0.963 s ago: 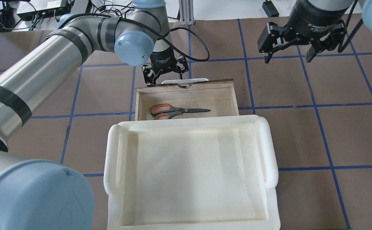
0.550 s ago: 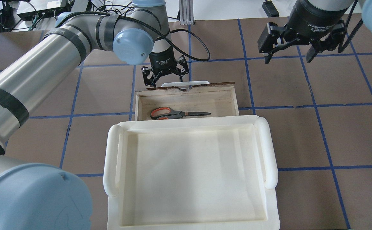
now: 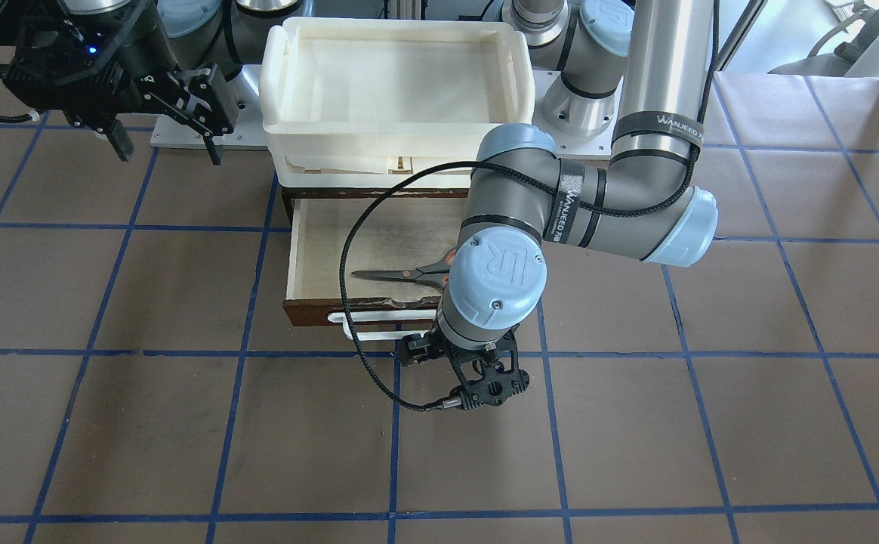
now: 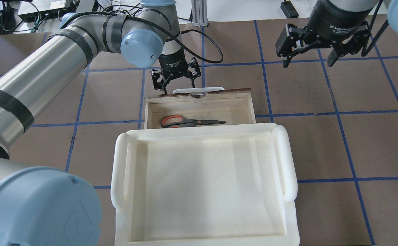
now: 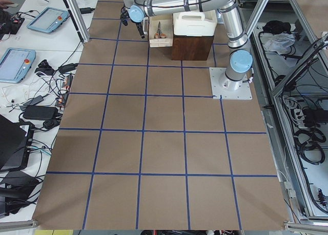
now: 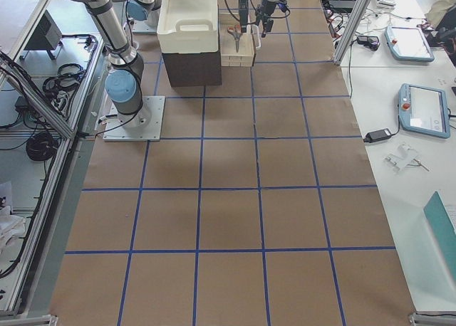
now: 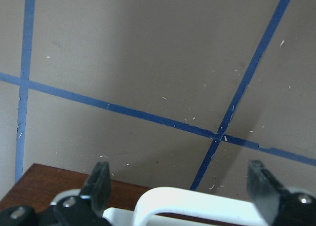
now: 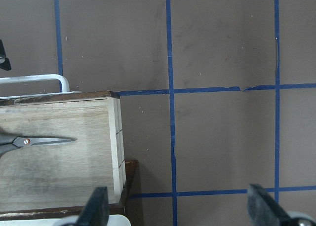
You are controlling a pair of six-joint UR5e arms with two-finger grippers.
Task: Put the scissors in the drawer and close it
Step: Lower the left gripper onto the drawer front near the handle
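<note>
The drawer (image 4: 199, 97) is partly open under the cream tray, with a dark brown front and a white bar handle (image 4: 199, 90). The scissors (image 4: 192, 121) lie flat inside it, grey handles lined orange, partly hidden by the tray's edge; they also show in the front view (image 3: 398, 276) and the right wrist view (image 8: 44, 141). My left gripper (image 4: 175, 83) is open and empty just beyond the drawer front, at the handle's left part (image 7: 197, 201), fingers (image 7: 98, 184) pointing down. My right gripper (image 4: 308, 61) is open and empty, high above the table, far right of the drawer.
A large cream-white plastic tray (image 4: 120, 171) sits on a dark brown cabinet (image 5: 192, 47) that holds the drawer. Brown table paper with blue tape lines (image 4: 339, 112) surrounds it. The left arm's black cable (image 3: 349, 302) loops over the drawer.
The drawer has slid a little further in under the tray, hiding more of the scissors' handles. My left gripper has barely moved. The right gripper has not moved.
</note>
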